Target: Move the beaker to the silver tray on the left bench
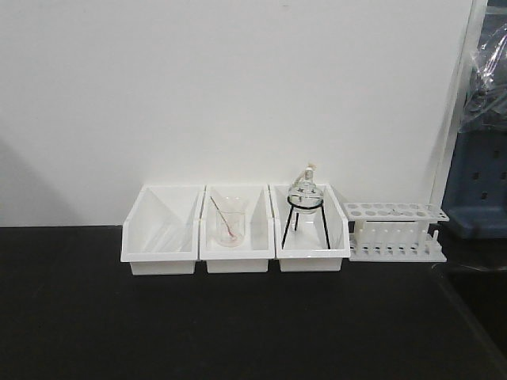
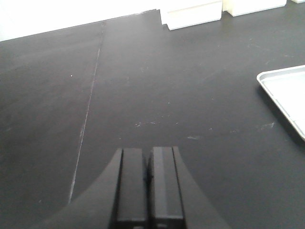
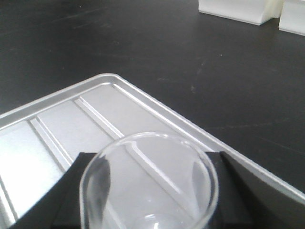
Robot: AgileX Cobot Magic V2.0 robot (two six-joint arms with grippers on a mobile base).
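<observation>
In our right wrist view, our right gripper (image 3: 148, 191) holds the beaker (image 3: 148, 183) between its fingers at the bottom middle. The silver tray (image 3: 57, 129) lies right under it, so we think the next move is straight down. Our left gripper (image 2: 147, 186) has its fingers pressed together, holding nothing.

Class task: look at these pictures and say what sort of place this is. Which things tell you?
Most likely a chemistry or school laboratory. On the black bench stand white bins holding a beaker with a rod and a round flask on a wire stand, beside a test-tube rack.
</observation>
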